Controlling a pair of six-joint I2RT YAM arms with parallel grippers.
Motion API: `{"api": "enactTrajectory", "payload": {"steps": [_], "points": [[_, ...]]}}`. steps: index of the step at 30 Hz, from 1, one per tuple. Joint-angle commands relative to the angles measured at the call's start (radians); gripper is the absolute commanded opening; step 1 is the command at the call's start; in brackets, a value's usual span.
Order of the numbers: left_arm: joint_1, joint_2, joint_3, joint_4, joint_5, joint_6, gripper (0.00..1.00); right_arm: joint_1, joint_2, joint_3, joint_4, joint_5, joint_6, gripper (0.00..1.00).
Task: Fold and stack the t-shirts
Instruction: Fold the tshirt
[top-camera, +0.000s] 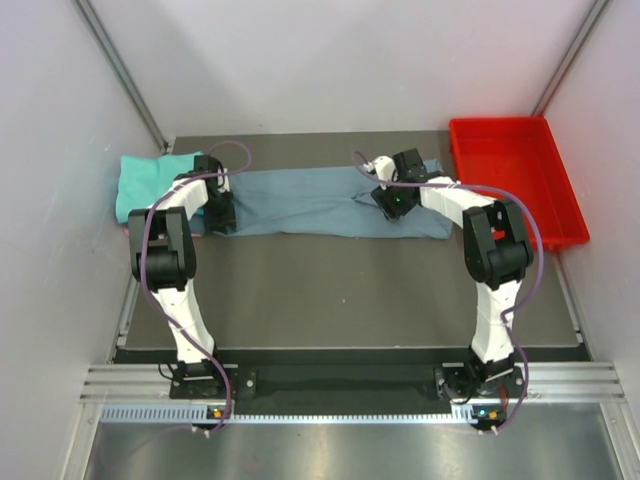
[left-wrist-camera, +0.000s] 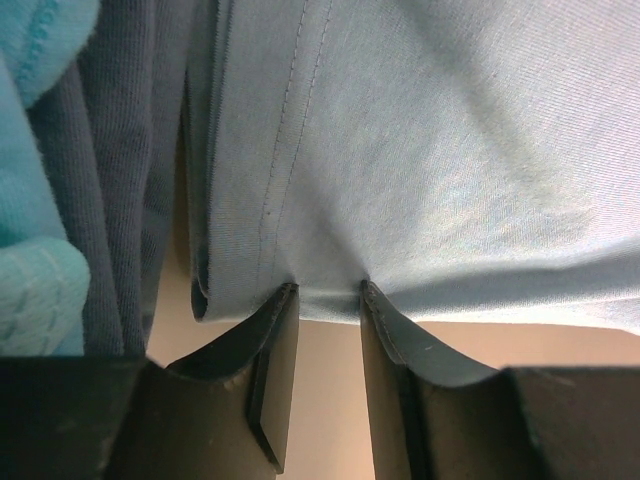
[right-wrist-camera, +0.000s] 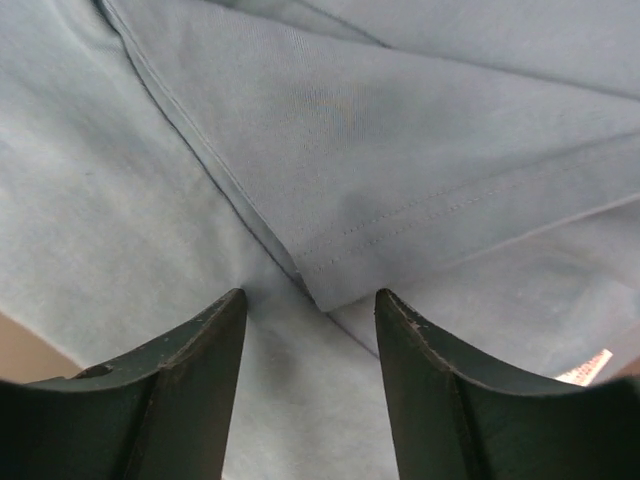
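Observation:
A dusty grey-blue t-shirt (top-camera: 320, 200) lies as a long folded strip across the back of the table. My left gripper (top-camera: 222, 215) is at its left end. In the left wrist view the jaws (left-wrist-camera: 330, 290) stand a little apart, their tips touching the shirt's hemmed near edge (left-wrist-camera: 450, 150). My right gripper (top-camera: 393, 203) is over the shirt's right part. Its jaws (right-wrist-camera: 310, 295) are half open, tips resting on the cloth (right-wrist-camera: 150, 200), with a sleeve hem (right-wrist-camera: 420, 230) between them. A folded teal t-shirt (top-camera: 150, 185) lies at the far left, and a darker blue one (left-wrist-camera: 110, 200) lies beside it.
A red plastic tray (top-camera: 515, 175) stands at the back right, beside the shirt's right end. Walls enclose the table on the left, back and right. A small label (right-wrist-camera: 585, 367) shows at the right wrist view's lower right edge.

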Motion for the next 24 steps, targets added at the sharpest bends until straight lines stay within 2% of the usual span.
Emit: {"api": "enactTrajectory", "payload": {"steps": [1, 3, 4, 9, 13, 16, 19, 24], "points": [[0.017, -0.028, -0.024, -0.022, -0.045, 0.0, 0.36, 0.017, 0.006, 0.047, 0.051, 0.021, -0.018, 0.54], [0.017, -0.033, -0.028, -0.021, -0.045, -0.002, 0.36, 0.017, 0.012, 0.05, 0.066, 0.035, -0.018, 0.5], [0.017, -0.034, -0.03, -0.019, -0.045, -0.003, 0.36, 0.017, 0.012, 0.048, 0.07, 0.039, -0.014, 0.44], [0.017, -0.04, -0.039, -0.015, -0.043, -0.002, 0.36, 0.02, 0.011, 0.067, 0.08, 0.045, -0.006, 0.36], [0.017, -0.042, -0.045, -0.01, -0.043, -0.003, 0.36, 0.018, 0.011, 0.071, 0.089, 0.05, -0.008, 0.16], [0.017, -0.042, -0.047, -0.01, -0.043, -0.003, 0.36, 0.018, 0.017, 0.084, 0.098, 0.055, -0.006, 0.05], [0.017, -0.044, -0.051, -0.01, -0.043, -0.003, 0.36, 0.022, 0.031, 0.111, 0.098, 0.059, -0.009, 0.0], [0.017, -0.048, -0.061, -0.006, -0.043, -0.002, 0.36, 0.023, 0.043, 0.168, 0.106, 0.059, -0.014, 0.0]]}}
